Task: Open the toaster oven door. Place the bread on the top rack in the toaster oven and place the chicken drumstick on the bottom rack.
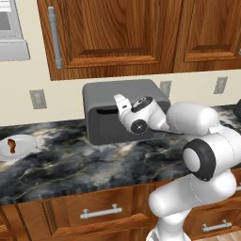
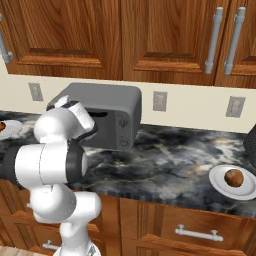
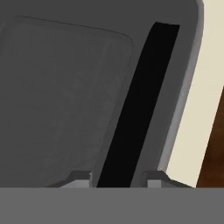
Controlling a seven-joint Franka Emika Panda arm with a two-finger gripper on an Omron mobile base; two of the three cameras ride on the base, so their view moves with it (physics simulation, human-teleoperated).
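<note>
The grey toaster oven (image 1: 123, 92) (image 2: 107, 96) stands at the back of the dark marble counter. Its door (image 3: 61, 100) is closed, so both racks are hidden. In the hand view my gripper (image 3: 114, 179) is open, one fingertip on each side of the door's black bar handle (image 3: 140, 105), with only slim gaps. The chicken drumstick (image 1: 12, 146) lies on a white plate (image 1: 26, 140) at the far left of the counter. To the right, the round brown bread (image 2: 233, 177) sits on another white plate (image 2: 218, 184).
Wooden wall cabinets (image 1: 113, 33) hang just above the oven. A black toaster (image 2: 251, 145) stands at the counter's far right. Wall outlets (image 2: 159, 100) sit behind the oven. Drawers (image 1: 101, 212) run under the counter's front edge.
</note>
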